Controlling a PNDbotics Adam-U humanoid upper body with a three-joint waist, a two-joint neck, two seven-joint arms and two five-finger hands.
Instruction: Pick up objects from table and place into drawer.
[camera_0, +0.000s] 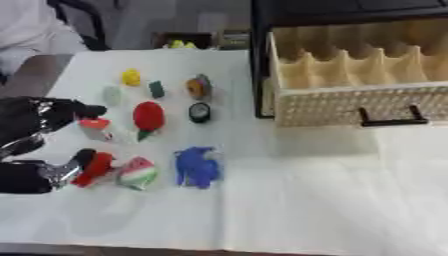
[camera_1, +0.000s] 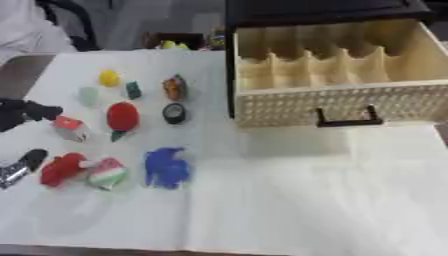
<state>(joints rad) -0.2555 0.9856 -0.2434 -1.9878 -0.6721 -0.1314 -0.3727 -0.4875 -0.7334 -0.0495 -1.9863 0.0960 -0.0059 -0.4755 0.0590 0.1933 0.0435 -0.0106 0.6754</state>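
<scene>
Left hand (camera_0: 39, 145): at the worktop's left edge, fingers spread apart, nothing held. One fingertip sits beside the small white-and-red piece (camera_0: 94, 128), another hovers short of the red object (camera_0: 94, 167).
Right hand: not in view.
Target, as judged: the red object or the white-and-red piece; I cannot tell which.
Risk, crowding: the red object lies just beside the red-green-white piece (camera_0: 137, 172); closing fingers could knock or drag the neighbour.
Risk, tipping: the white-and-red piece looks small and upright; a side nudge could topple it.
Risk, transfer: the drawer (camera_0: 354, 95) stands well apart at the far right, so any item carried across could slip out over the worktop (camera_0: 297, 200).
Appearance of red object: elongated, bright red, lying tilted.
Other items: red strawberry-like piece (camera_0: 149, 116), blue object (camera_0: 197, 166), yellow piece (camera_0: 130, 77).
Drawer: open, pale dividers, compartments look empty.
</scene>
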